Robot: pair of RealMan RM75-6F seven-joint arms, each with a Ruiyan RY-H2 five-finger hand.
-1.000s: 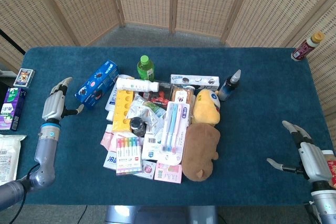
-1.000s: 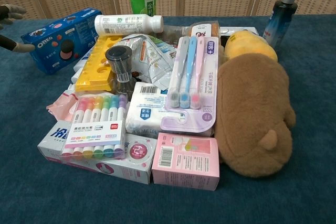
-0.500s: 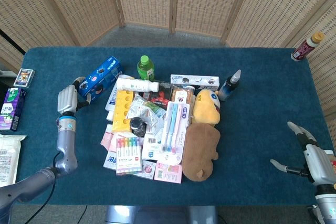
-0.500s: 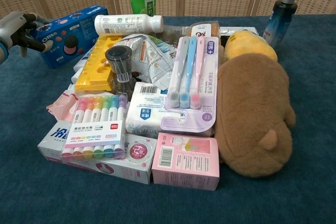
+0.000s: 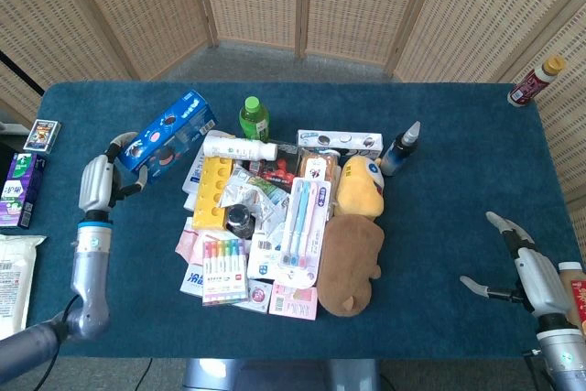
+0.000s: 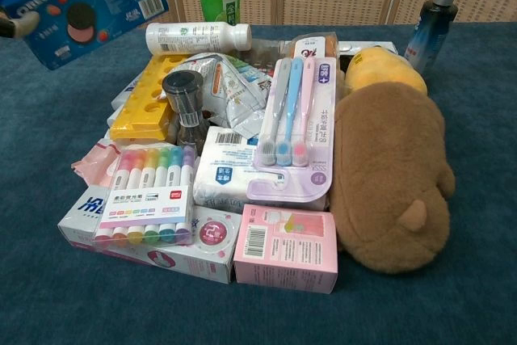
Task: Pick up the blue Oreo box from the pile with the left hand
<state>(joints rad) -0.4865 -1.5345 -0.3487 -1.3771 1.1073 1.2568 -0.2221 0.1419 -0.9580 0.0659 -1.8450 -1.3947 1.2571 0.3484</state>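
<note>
Upper left of the head view, the left hand clamps one end of the blue Oreo box and holds it tilted above the pile — high enough, I'd judge, to clear its neighbours. In the chest view that hand is nearly cut off at the frame edge; lower right, the right hand hangs with fingers spread — empty.

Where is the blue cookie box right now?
The left hand holds the blue Oreo box up at the pile's left edge in the head view, left of the green bottle.
</note>
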